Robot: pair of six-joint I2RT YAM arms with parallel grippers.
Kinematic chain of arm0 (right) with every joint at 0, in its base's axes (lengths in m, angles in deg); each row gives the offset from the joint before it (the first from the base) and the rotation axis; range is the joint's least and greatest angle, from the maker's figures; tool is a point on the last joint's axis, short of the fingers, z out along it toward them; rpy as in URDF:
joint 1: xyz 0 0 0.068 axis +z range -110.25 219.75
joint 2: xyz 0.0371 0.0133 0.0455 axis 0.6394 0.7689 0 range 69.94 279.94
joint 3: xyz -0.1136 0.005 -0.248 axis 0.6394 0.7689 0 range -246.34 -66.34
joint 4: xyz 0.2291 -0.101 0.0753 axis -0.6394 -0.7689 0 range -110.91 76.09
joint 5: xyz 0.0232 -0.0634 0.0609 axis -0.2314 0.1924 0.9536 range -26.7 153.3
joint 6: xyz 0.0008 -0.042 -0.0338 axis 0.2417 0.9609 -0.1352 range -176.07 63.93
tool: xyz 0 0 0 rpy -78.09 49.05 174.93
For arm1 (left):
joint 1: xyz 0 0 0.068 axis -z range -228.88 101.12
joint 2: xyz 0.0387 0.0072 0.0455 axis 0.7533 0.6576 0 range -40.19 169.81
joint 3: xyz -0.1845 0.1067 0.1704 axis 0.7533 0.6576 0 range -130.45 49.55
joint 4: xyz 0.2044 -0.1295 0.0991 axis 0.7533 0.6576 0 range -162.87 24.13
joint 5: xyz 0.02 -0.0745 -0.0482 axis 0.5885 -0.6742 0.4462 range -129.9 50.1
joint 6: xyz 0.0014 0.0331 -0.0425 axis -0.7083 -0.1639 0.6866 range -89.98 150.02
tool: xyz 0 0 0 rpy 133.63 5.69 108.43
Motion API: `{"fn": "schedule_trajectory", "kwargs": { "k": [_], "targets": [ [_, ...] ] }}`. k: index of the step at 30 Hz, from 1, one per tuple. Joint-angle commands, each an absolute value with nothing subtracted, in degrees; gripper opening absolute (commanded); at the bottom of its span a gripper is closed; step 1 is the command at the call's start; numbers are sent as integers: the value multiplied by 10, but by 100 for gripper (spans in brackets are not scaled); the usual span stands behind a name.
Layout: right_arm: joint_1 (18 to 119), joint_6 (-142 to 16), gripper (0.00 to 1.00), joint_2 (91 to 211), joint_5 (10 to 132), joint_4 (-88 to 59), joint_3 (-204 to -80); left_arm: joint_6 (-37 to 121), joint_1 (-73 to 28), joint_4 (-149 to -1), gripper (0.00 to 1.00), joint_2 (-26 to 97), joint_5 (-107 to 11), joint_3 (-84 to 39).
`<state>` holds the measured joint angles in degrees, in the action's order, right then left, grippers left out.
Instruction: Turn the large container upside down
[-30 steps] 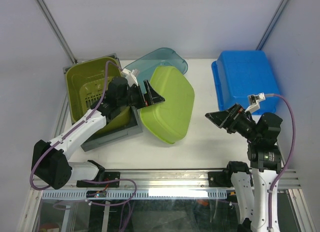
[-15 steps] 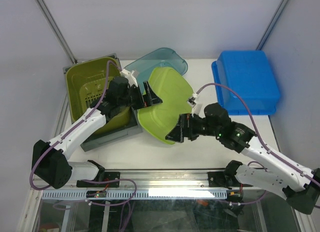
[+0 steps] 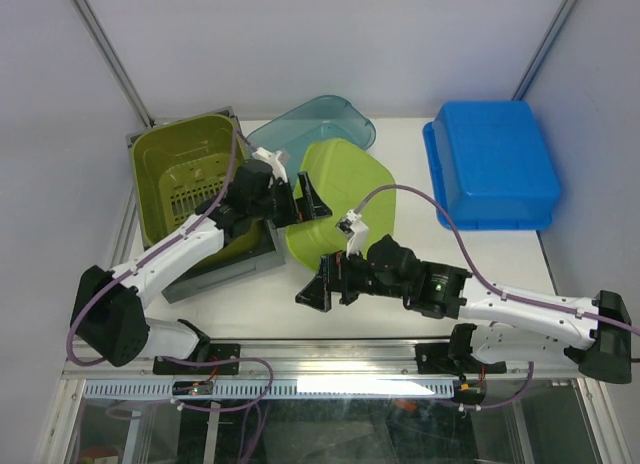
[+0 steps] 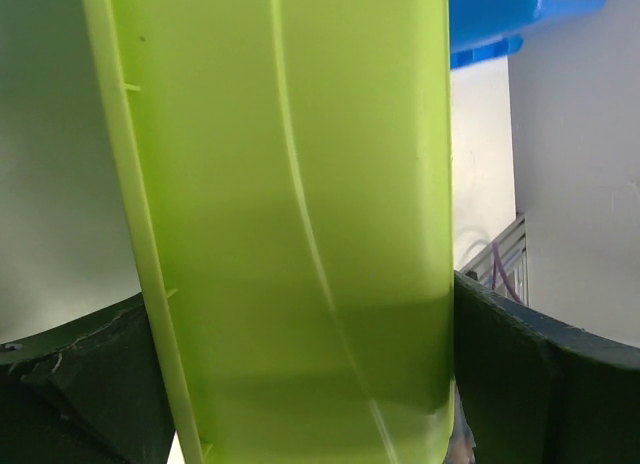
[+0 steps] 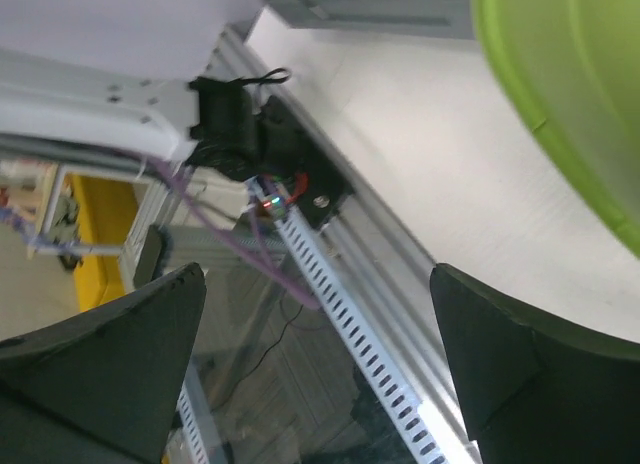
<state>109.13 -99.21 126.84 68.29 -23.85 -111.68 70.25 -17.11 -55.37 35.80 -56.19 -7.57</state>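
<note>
Now the large container (image 3: 350, 189), a smooth lime-green tub, stands tipped up on its edge near the middle of the table (image 3: 400, 144), leaning beside the olive basket (image 3: 185, 174) and in front of the teal bin (image 3: 312, 122). The left gripper (image 3: 305, 202) is open around its wall, one finger (image 4: 70, 384) to each side. The right gripper (image 3: 322, 286) hovers just in front of the tub's lower edge, its jaws spread wide and holding nothing.
</note>
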Motion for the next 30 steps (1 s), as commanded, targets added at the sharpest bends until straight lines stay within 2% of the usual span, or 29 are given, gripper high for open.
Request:
{"fn": "schedule_trajectory", "kwargs": {
  "k": [1, 10, 14, 20, 24, 30],
  "targets": [
    [1093, -1049, 99, 1243, 526, -162, -1075, 715, -99, -598, 99, 405, -551, -126],
    [1093, -1099, 99, 1096, 365, -304, -1027, 686, -71, -571, 99, 462, -559, -163],
    [1093, -1126, 99, 1074, 383, -277, -993, 693, -71, -571, 99, 461, -566, -161],
    [1101, -1173, 99, 1112, 466, -203, -952, 743, -73, -595, 99, 451, -563, -144],
    [1113, -1259, 99, 1096, 453, -164, -909, 813, -78, -666, 99, 406, -538, -87],
    [1117, -1432, 99, 1015, 383, -121, -829, 971, -73, -873, 99, 345, -506, 61]
  ]
}}
